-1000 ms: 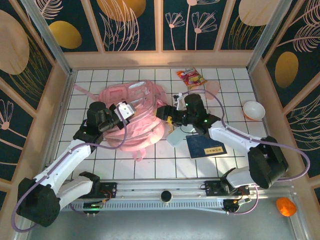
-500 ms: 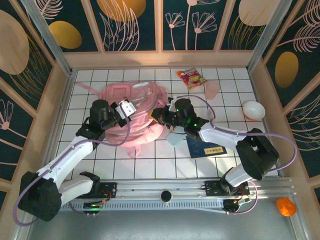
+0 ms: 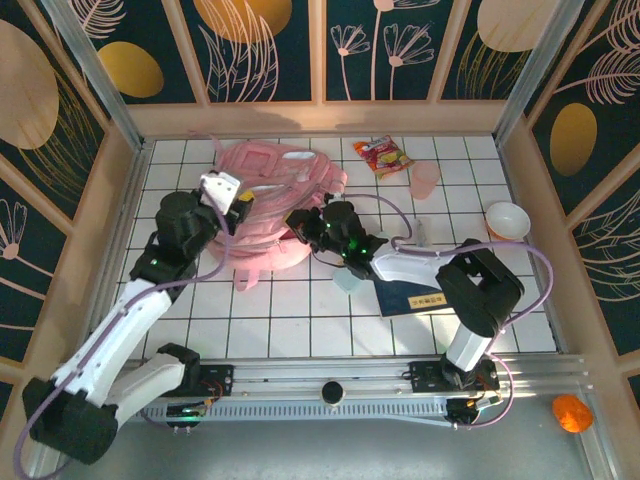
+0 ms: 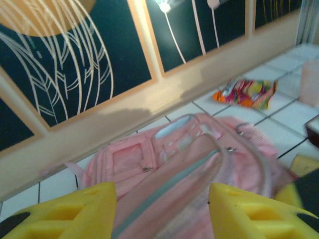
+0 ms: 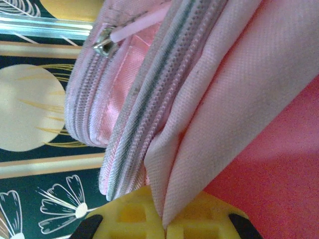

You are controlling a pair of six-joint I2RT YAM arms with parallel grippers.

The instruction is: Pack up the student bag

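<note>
The large soft pink fabric backpack (image 3: 280,185) lies slumped on the white tiled table (image 3: 300,320), close to the wooden back wall. The left gripper (image 3: 228,195) hovers over the backpack's left side, its yellow fingers (image 4: 75,211) spread apart with nothing between them. The right gripper (image 3: 299,224) sits at the backpack's near right edge, its yellow fingers (image 5: 129,216) pinched on a fold of the pink cloth beside the zip. A crinkly red-and-yellow snack packet (image 3: 383,155) lies just right of the backpack. A pale pink plastic cup (image 3: 426,180) and a round white bowl (image 3: 507,220) stand farther right. A flat dark blue booklet (image 3: 412,297) lies to the backpack's near right.
</note>
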